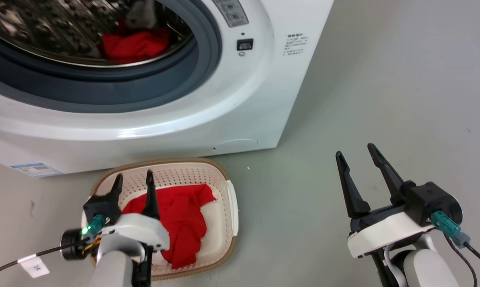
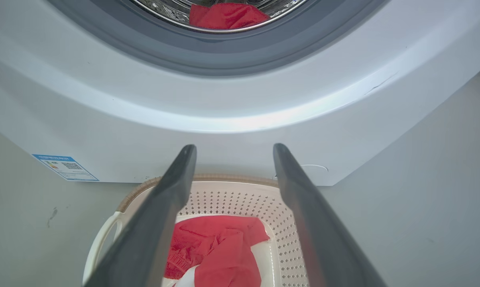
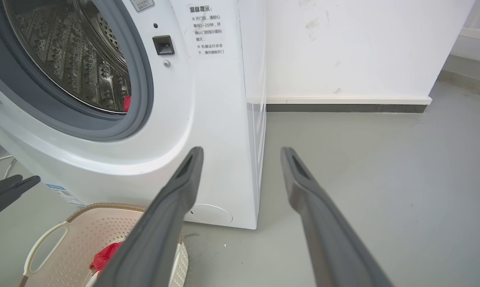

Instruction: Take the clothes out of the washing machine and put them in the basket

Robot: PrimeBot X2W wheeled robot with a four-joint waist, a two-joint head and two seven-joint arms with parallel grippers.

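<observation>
- The machine (image 1: 240, 119) stands on the grey floor (image 1: 383, 99), and its round porthole with the grey rim is open to the view.
- Part of the clothes (image 1: 134, 46) is inside the machine: a red heap at the low front of the steel drum (image 1: 44, 32), just behind the grey rim.
- The basket (image 1: 224, 175) sits on the floor just in front of the machine, below the porthole. I cannot tell if its far rim touches the machine.
- A second red piece (image 1: 184, 223) lies in the basket. It is spread over the bottom and reaches up the side that is farther from the machine. In the left wrist view a small white patch shows on it.
- The left gripper (image 1: 133, 174) hangs over the basket, in front of the machine. Its fingers are apart, hold nothing, and point toward the machine.
- The right gripper (image 1: 355, 150) is over bare floor, off the machine's front corner on the robot's right. Its fingers are also apart and empty.
- A small blue label (image 1: 36, 169) sits low on the machine's front, on the robot's left.
</observation>
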